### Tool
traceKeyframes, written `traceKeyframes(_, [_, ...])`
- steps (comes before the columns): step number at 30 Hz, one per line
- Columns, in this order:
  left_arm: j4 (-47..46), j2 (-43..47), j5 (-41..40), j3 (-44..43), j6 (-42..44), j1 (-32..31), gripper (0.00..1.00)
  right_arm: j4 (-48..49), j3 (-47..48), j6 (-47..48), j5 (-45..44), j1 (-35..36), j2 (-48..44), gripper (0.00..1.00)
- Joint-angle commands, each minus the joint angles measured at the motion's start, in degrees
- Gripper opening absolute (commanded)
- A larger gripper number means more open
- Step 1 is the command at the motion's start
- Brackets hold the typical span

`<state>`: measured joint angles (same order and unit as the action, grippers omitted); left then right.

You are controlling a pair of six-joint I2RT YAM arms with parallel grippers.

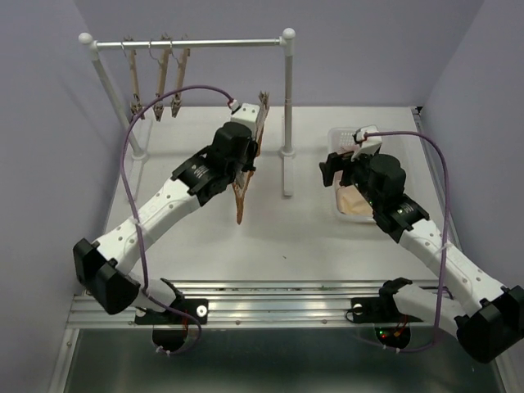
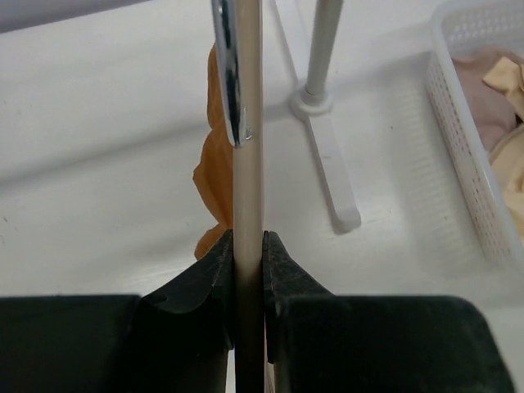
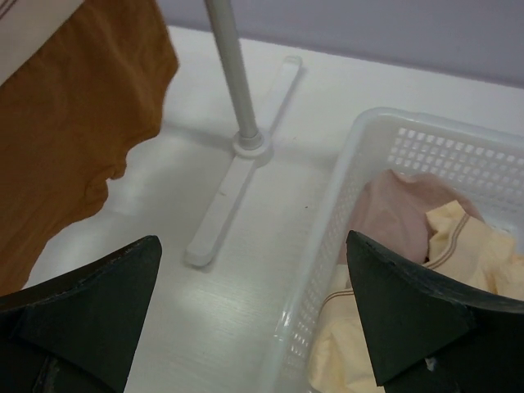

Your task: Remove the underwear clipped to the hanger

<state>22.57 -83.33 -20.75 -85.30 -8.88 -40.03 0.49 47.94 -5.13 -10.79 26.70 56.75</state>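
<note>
One limp orange-brown garment (image 3: 82, 123) drapes from wooden hanger (image 2: 248, 188).

Robot lab test cell, set up as a mock laundry corner.

Plain lavender walls (image 1: 368, 49) close in a bare white desk (image 1: 311, 237) on three sides, with no furniture or household clutter around it. Along the near edge of the desk runs an aluminium rail (image 1: 278, 307), and two white-and-black arms, left (image 1: 155, 213) and right (image 1: 434, 246), are bolted to it, trailing purple cables (image 1: 446, 196). The laundry items look like props: a small white rack (image 1: 288, 90) standing on the desk, wooden clip hangers (image 1: 160, 82) on its bar, and a white plastic basket (image 3: 327, 221) with underwear (image 3: 401, 205) in it. The wrist views show the same white desk top and lavender wall.
</note>
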Motion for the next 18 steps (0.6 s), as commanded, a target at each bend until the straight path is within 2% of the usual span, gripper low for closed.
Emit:
traceKeyframes(1, [-5.61, 11.59, 3.87, 9.86, 2.12, -2.68, 0.0, 2.5, 1.79, 8.17, 17.88, 0.11, 2.22, 1.0])
traceKeyframes(2, [-5.52, 15.53, 5.1, 14.41, 1.77, -2.94, 0.0, 1.97, 2.5, 9.25, 20.17, 0.11, 3.35, 1.0])
traceKeyframes(6, [-2.01, 24.25, 17.12, 21.22, 3.51, -3.74, 0.0, -0.84, 8.38, 13.02, 28.43, 0.11, 7.4, 1.0])
traceKeyframes(7, [-1.22, 25.66, 18.8, 22.09, 4.57, -3.91, 0.0, -5.28, 10.31, 16.08, 33.85, 0.11, 8.63, 1.0])
traceKeyframes(9, [1.86, 28.56, 23.97, 23.5, 7.03, -4.09, 0.0, -9.79, 16.81, 20.22, 38.98, 0.11, 12.13, 1.0])
traceKeyframes(12, [4.5, 30.59, 25.06, 24.83, 8.88, -4.53, 0.0, -22.77, 23.5, 38.71, 51.17, 0.11, 14.61, 1.0])
traceKeyframes(15, [5.38, 30.95, 23.57, 24.39, 10.73, -5.93, 0.0, -30.43, 28.93, 50.0, 55.08, 0.11, 15.58, 1.0])
traceKeyframes(16, [5.73, 30.95, 23.13, 24.13, 10.99, -7.07, 0.0, -37.42, 31.22, 55.34, 55.26, 0.11, 17.24, 1.0])
traceKeyframes(18, [6.17, 30.86, 19.28, 23.95, 10.99, -8.3, 0.0, -48.58, 38.23, 59.51, 54.47, 0.11, 19.53, 1.0])
